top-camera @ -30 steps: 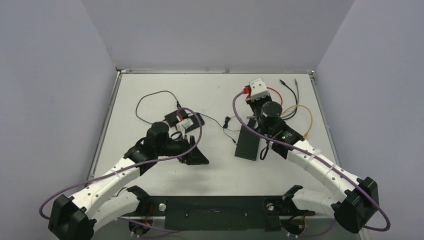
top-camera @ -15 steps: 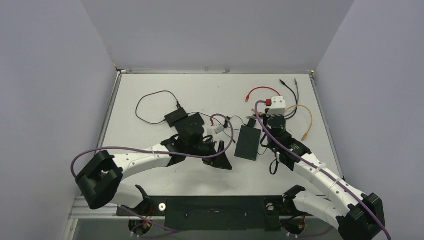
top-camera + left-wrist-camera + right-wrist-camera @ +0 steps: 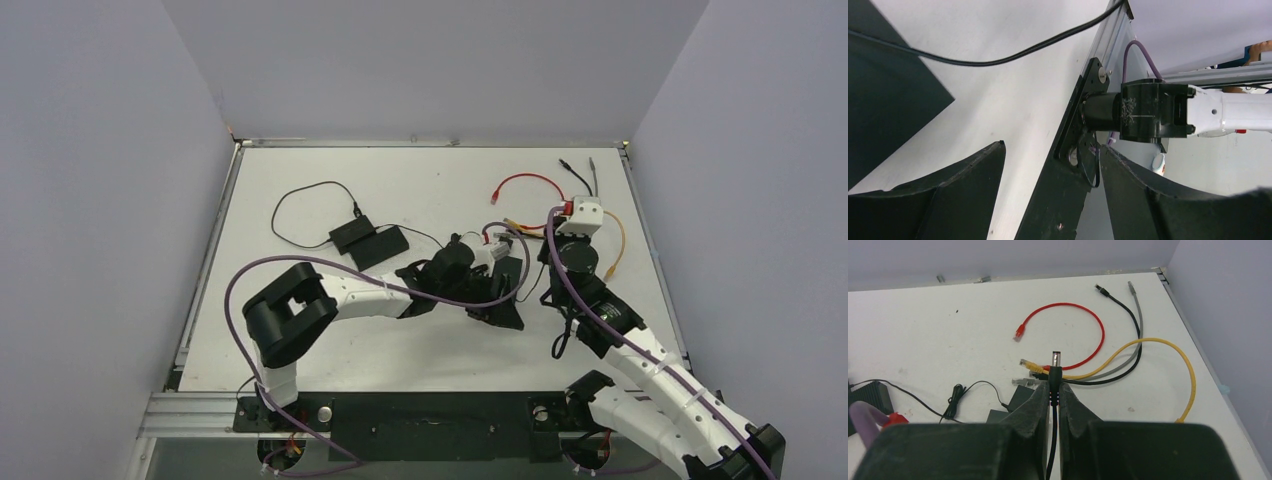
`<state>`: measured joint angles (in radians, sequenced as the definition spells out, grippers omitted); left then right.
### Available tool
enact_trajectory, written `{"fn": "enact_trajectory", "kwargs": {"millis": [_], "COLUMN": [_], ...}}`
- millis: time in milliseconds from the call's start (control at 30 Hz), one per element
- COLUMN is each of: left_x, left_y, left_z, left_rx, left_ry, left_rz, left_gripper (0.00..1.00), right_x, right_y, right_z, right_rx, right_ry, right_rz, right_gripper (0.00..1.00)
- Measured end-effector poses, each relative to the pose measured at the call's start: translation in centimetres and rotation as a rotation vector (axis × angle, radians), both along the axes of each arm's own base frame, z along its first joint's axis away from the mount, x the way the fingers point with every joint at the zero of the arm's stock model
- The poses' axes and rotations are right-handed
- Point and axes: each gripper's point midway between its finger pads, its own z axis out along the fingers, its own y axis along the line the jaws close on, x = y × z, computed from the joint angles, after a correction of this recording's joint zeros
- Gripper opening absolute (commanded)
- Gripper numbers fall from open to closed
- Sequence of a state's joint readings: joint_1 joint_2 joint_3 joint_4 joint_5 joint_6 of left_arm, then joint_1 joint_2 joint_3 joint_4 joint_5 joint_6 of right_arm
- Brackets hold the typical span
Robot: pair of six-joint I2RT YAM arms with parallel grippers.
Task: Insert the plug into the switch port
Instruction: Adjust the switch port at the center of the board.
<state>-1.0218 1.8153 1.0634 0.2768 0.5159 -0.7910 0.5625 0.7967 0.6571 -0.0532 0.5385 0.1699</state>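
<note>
The right gripper [image 3: 1054, 390] pinches a thin black plug with a shiny metal tip [image 3: 1055, 361] tight between its two fingers. The plug pokes out past the fingertips, over the white table [image 3: 948, 330]. Just behind it lie a red cable [image 3: 1088, 325], a yellow cable [image 3: 1168, 346], a grey cable [image 3: 1138, 315] and a black cable [image 3: 1124, 309]. The left gripper [image 3: 1052, 148] has its fingers spread wide, holding nothing, next to the flat black switch box [image 3: 883, 95].

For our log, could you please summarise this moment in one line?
left gripper open | right gripper shut on plug | plug not inserted
</note>
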Motion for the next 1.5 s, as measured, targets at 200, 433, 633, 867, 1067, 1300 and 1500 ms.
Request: {"fn": "enact_trajectory", "kwargs": {"millis": [200,433,633,867,1067,1300,1500], "left_x": [0.0,1.2,2.7,4.9,6.2,6.8,7.9], "left_y": [-2.6,-4.8,-6.0,-6.2,-6.0,-3.3,-0.9], "left_z": [-1.1,-2.7,-4.1,-5.6,-5.8,-5.9,-6.3], "left_rx": [-0.018,-0.024,-0.004,0.032,0.043,0.06,0.064], "left_ry": [0.017,0.012,-0.013,-0.064,-0.11,-0.143,-0.137], "left_rz": [0.0,0.052,0.118,0.222,0.298,0.371,0.415], "left_gripper": [0.66,0.65,0.63,0.62,0.61,0.59,0.58], "right_x": [-0.3,-0.5,-0.8,-1.0,-1.0,-1.1,-1.1], "right_y": [-1.5,-2.8,-3.4,-3.7,-3.8,-3.9,-3.9], "right_z": [1.5,2.5,2.4,3.0,2.7,2.5,2.5], "right_rx": [0.022,0.057,0.069,0.089,0.088,0.084,0.085], "right_ry": [-0.058,-0.112,-0.123,-0.148,-0.146,-0.143,-0.144], "right_rz": [-0.076,-0.158,-0.187,-0.201,-0.202,-0.207,-0.208], "right_gripper": [0.0,0.0,0.0,0.0,0.0,0.0,0.0]}}
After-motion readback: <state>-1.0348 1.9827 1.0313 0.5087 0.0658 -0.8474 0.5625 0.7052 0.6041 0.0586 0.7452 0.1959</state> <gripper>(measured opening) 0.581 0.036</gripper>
